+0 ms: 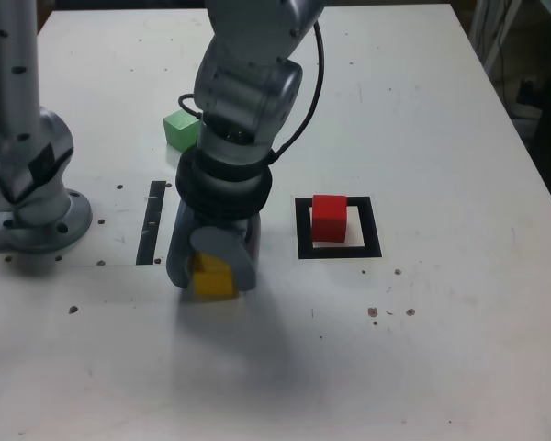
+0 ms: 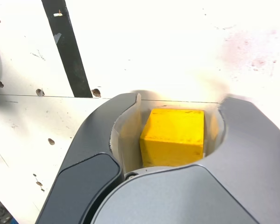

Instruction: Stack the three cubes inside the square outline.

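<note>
Yellow cube (image 2: 173, 137) is seen betw. gripper (image 2: 172, 140) jaws w/ a gap one side, grip not confirmed; judged light, rigid, best pinched on opposite flat faces.

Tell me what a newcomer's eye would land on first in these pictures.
First, the big grey arm reaching down at the table's middle, its gripper wrapped around the yellow cube, which the wrist view shows sitting between the jaws. Next, the red cube inside the square outline toward the exterior view's right. Then the green cube behind the arm, and the black tape strip beside the gripper.
</note>
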